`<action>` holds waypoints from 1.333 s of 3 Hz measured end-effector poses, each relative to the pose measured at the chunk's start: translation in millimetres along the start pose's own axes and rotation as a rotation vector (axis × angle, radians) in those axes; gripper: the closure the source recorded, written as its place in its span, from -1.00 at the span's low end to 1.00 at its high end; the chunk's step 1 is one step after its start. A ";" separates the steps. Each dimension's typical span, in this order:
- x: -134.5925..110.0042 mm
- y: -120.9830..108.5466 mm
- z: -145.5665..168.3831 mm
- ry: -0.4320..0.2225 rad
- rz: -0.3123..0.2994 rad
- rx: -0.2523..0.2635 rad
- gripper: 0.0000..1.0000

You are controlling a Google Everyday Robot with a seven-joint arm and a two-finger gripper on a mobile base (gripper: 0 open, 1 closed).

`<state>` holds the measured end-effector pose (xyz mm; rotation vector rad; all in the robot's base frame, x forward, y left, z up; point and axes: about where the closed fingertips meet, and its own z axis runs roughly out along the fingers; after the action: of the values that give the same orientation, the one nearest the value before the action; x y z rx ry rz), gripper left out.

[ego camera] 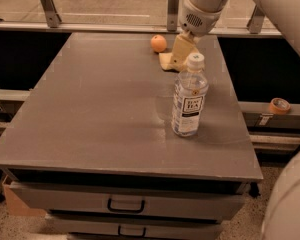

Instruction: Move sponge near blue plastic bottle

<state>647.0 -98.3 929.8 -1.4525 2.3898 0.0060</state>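
Plainly, we have the sponge point(171, 60) pinched in the gripper point(183, 48) at the upper middle of the frame, hanging low over the table point(90, 124), just behind the bottle point(190, 96). As we judge it, the main risk is the sponge or wrist clipping the tall, light bottle and toppling it. Drifting left could set the orange point(158, 43) rolling.

- Dim, warm light from above; the worktop point(100, 114) has a dull sheen.
- Faint soft shadow around the blue plastic bottle point(190, 101).
- The gripper point(181, 53), at 12 o'clock, is lit brightest.
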 end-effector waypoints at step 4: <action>14.1 68.8 52.8 0.106 0.223 -0.150 0.16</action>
<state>596.9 -68.1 864.2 -1.2686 2.6774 0.1703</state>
